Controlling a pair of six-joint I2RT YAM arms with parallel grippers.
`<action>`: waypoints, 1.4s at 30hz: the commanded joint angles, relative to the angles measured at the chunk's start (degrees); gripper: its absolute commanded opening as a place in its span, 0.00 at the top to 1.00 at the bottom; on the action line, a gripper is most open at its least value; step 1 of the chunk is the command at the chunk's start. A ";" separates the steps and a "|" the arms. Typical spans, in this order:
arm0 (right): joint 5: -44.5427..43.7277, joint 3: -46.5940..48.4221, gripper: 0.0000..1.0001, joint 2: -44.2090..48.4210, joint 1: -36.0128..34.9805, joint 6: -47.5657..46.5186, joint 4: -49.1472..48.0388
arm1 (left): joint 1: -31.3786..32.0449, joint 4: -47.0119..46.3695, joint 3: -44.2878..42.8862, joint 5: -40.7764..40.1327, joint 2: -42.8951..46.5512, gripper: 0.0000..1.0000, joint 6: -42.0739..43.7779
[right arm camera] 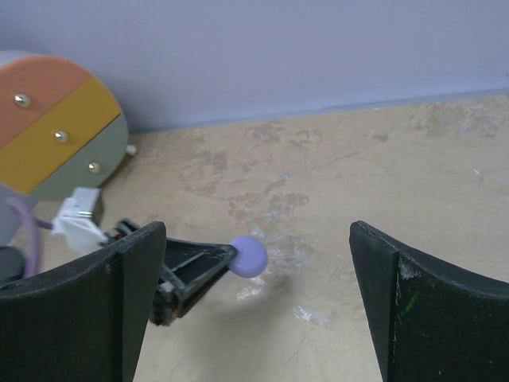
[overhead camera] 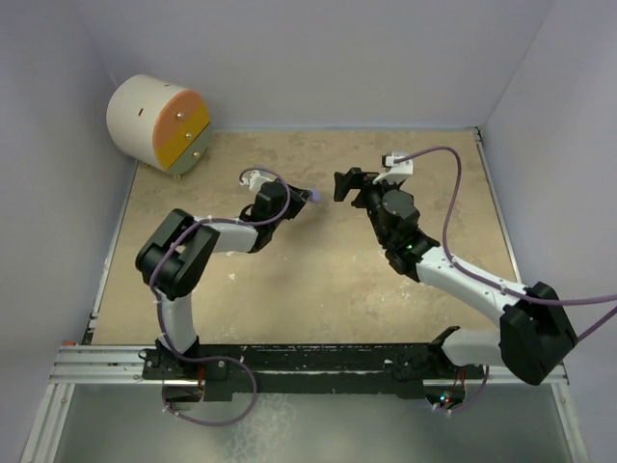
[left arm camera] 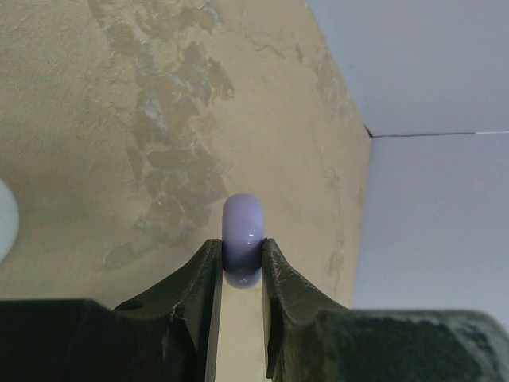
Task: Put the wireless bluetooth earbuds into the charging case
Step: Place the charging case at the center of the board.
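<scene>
Top view looks down from behind — both close wrist views share the lilac piece [right arm camera: 249,256].

gap between left fingers [left arm camera: 199,286] and right fingers [right arm camera: 398,294], drum [overhead camera: 159,123] in far-left corner, walls [overhead camera: 337,58] on three sides

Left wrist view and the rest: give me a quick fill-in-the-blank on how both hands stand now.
The left hand is shut on a round piece coloured ____.
The right hand is ____, nothing between its fingers.
The drum with three coloured bands sits at the far ____ corner of the table.
Missing: lilac; open; left.
</scene>
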State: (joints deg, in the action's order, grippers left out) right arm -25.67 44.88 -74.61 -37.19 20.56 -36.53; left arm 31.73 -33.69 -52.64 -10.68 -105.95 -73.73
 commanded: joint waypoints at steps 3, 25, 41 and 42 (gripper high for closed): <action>3.97 -2.25 0.01 6.53 1.83 0.77 -1.90 | 0.86 -0.91 -10.87 -0.63 -9.49 1.00 4.54; 9.10 -4.37 0.02 10.65 3.65 1.50 -2.81 | 0.59 6.50 -23.21 -0.63 -18.65 0.63 8.35; 5.55 -2.98 0.00 8.14 3.92 6.06 1.51 | -4.43 21.75 -6.17 -9.62 21.85 0.48 15.33; 3.63 -2.98 0.00 8.06 3.97 7.76 2.54 | -4.47 22.87 -3.67 -11.29 25.75 0.48 15.63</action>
State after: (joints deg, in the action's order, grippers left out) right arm -17.37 40.66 -65.82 -33.67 23.16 -35.59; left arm 27.00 -15.38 -61.71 -15.25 -94.94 -62.46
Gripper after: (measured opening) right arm 0.995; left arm 0.519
